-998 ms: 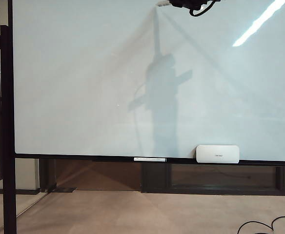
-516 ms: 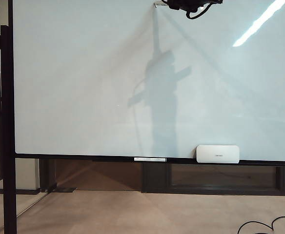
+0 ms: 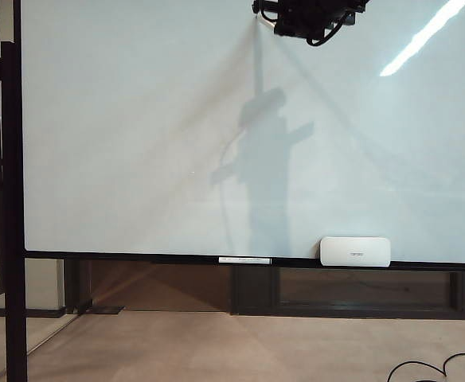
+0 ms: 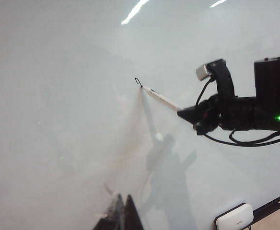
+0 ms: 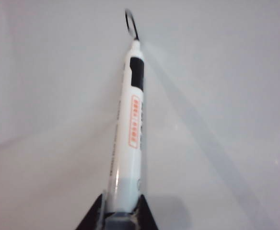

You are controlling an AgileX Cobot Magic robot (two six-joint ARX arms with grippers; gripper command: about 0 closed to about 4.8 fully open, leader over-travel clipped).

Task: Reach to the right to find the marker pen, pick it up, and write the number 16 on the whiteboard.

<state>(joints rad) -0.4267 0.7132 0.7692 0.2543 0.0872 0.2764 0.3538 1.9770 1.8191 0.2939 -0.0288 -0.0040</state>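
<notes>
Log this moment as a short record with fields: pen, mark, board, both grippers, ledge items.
marker pen: clamped in right gripper, tip on whiteboard
mark: small black loop at the tip; number unfinished
right gripper: high on the board
left gripper: away from the board, fingertips together, empty
ledge: white eraser block, thin white stick

Pale beige floor [image 3: 240,350] running under the stand, dark low furniture or panelling [image 3: 344,290] along the far wall, hard to make out, black cable [image 3: 435,366] curled near right, ceiling strip light glare [image 3: 423,36] upper right
</notes>
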